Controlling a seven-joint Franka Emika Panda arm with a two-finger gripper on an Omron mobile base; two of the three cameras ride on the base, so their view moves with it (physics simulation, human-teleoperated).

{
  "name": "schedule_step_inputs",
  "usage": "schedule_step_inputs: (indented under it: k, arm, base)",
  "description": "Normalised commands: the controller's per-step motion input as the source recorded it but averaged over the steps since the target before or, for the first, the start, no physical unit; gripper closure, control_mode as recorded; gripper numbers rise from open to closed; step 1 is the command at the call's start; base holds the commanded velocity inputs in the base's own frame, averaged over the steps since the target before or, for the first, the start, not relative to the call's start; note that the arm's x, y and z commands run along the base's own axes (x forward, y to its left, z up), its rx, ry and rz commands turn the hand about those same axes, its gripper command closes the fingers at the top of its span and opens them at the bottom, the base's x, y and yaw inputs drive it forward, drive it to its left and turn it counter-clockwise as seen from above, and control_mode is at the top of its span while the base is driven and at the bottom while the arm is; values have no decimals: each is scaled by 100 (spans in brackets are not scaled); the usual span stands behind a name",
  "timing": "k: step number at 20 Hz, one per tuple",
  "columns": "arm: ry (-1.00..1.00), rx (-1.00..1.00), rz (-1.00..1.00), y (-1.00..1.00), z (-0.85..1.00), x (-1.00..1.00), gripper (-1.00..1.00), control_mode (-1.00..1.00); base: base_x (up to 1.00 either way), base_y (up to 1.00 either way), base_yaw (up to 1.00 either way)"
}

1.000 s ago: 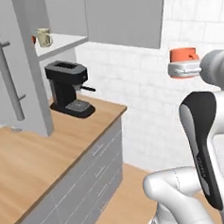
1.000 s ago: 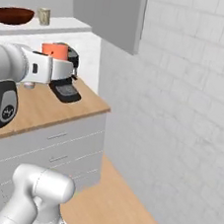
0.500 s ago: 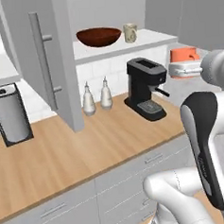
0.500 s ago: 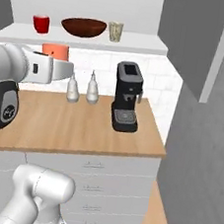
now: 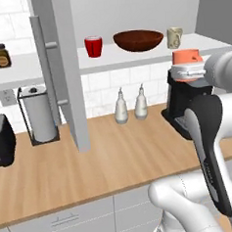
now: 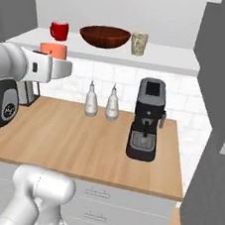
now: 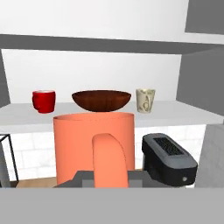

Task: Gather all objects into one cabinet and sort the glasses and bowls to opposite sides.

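Your end effector (image 7: 105,181) is clamped on the orange mug (image 7: 94,148).
On the cabinet shelf (image 5: 148,53): red cup (image 5: 93,46), bowl (image 5: 138,40), beige mug (image 5: 174,37), in a row, all looking empty.

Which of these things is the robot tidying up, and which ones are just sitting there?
Part of the job:
coral-orange mug, held in the gripper
red cup on the cabinet shelf
brown bowl
beige mug

Just sitting there:
two white bottles
coffee machine
paper towel roll
spice jars
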Motion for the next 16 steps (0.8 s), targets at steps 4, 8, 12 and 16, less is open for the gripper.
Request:
schedule_step_inputs:
  k: [4, 8, 12, 16]
  arm:
    - [0, 0, 0, 0, 0, 0, 100, 100]
    - [0, 0, 0, 0, 0, 0, 100, 100]
    - [0, 0, 0, 0, 0, 0, 100, 100]
    - [0, 0, 0, 0, 0, 0, 100, 100]
  base:
    - [40, -42, 21]
    - [27, -8, 33]
    - [11, 4, 27]
    - [36, 0, 2]
